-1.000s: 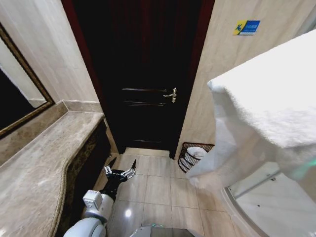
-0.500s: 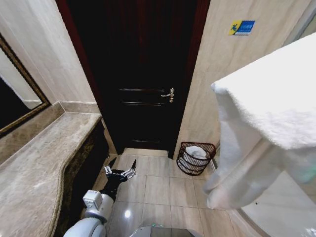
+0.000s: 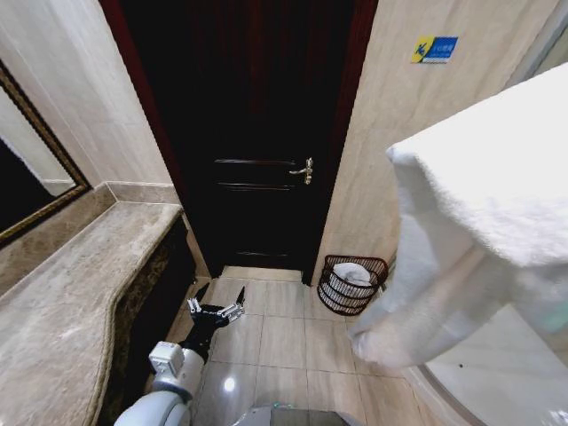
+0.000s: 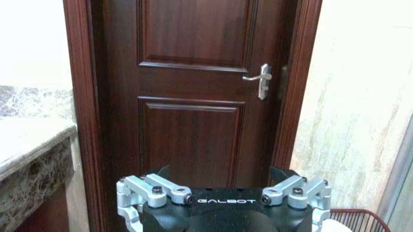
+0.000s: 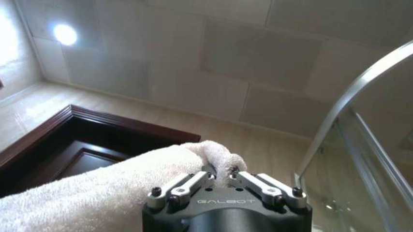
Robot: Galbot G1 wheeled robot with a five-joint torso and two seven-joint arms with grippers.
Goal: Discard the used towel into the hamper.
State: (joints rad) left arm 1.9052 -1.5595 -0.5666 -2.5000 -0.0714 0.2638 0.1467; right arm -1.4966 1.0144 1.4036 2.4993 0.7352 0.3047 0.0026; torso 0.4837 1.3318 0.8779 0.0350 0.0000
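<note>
White terry cloth is pinched between the fingers of the right end effector [image 5: 219, 180], which are clamped together on a bunched fold of the towel [image 5: 96, 191]; the arm is held high, up near the tiled ceiling and the curved rail of the shower enclosure [image 5: 361, 96]. From the head view the towel [image 3: 484, 209] hangs in a broad drape across the right side, its long axis running downward from the grip to a loose lower end that dangles above the floor tiles.

Below and ahead of that lower end stands the hamper [image 3: 353, 284], a small round dark red-brown basket on the floor, set against the wall just beside the dark wooden door [image 3: 253, 142]. Something white already lies inside it. The hamper therefore lies down and forward-left from the raised right end effector, so the carrying arm is the nearer one in reach, though well above the rim.

The left end effector [image 3: 216, 310] is held at about counter height beside the marble counter [image 3: 71, 293], fingers spread apart and empty, pointing toward the door and well above the hamper and off to its left.
</note>
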